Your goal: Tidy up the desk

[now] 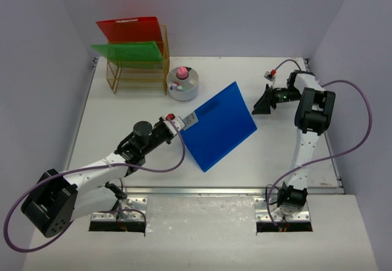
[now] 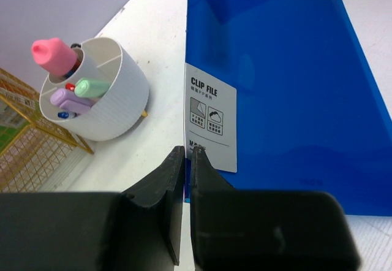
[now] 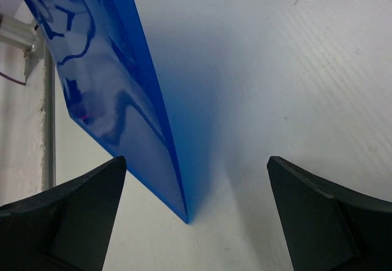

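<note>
The desk (image 1: 122, 118) spreads out white between the pale walls, and the blue clip file (image 1: 220, 127) sits at its centre. The file is not lying flat. The left gripper (image 2: 188, 154) is clenched on the file's edge beside the label, at about 9 o'clock of the sheet, and holds it tipped up so that a lower corner hangs clear of the tabletop.

My guess is the tilt is there so the file can go upright into the gold wire rack (image 1: 136, 75) at 11 o'clock, where a red folder (image 1: 131, 29) and a green folder (image 1: 130, 51) already stand.

The right gripper (image 1: 262, 101) is moving in at 3 o'clock of the file, spread wide and holding nothing, likely ready to steady the far corner.

The white pen pot (image 1: 184, 87) stands just beside the rack, close to that route.
</note>
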{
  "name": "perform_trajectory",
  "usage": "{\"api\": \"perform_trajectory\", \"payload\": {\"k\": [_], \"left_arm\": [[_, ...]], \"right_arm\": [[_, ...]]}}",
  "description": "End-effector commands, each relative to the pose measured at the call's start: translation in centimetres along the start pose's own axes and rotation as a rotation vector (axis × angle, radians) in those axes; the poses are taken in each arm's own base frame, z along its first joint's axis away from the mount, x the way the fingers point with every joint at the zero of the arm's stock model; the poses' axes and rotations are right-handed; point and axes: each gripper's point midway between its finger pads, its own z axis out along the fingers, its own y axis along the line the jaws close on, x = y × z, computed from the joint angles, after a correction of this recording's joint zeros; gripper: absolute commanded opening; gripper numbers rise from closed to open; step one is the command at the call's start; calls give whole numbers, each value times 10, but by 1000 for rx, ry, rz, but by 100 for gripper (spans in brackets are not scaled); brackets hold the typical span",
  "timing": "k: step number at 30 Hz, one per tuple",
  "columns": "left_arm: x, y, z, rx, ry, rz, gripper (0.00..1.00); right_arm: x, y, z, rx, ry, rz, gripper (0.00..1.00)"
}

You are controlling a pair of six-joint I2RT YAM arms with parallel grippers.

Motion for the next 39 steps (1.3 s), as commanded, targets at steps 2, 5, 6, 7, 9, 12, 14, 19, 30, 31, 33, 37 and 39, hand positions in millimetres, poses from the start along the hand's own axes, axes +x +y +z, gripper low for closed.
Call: {"api": "perform_trajectory", "payload": {"k": [2, 5, 6, 7, 9, 12, 14, 19, 30, 31, 33, 37, 39], "left_arm": [[-61, 16, 4, -33, -157, 45, 0], [-63, 17, 5, -36, -162, 38, 0], [-63, 18, 5, -42, -163, 36, 0], [-64, 19, 5, -48, -164, 33, 0], [-61, 21, 5, -63, -154, 26, 0], [-56, 23, 5, -82, -136, 19, 0], [-48, 22, 3, -87, -111, 17, 0], [-31, 10, -6, -47, -69, -15, 28], [-150, 21, -46, 55, -326, 275, 79], [-174, 23, -57, 72, -372, 317, 79], [-198, 21, -67, 103, -433, 407, 79], [-248, 45, -82, 38, -476, 457, 76], [-256, 50, -85, 28, -465, 438, 74]], "right_arm": [[9, 54, 21, -110, 110, 77, 99], [20, 64, 33, -139, 169, 77, 97], [21, 66, 35, -145, 176, 75, 85], [22, 69, 37, -150, 181, 72, 72], [15, 71, 36, -151, 147, 68, 54], [5, 75, 31, -141, 107, 60, 34], [-10, 80, 19, -120, 40, 59, 0], [-74, 118, -30, 10, -37, -152, 0], [-137, 216, -54, 347, 489, -881, 0], [-139, 223, -54, 365, 499, -887, 0], [-137, 231, -46, 371, 545, -914, 0], [-138, 236, -40, 478, 572, -882, 0], [-131, 234, -30, 492, 582, -883, 0]]}}
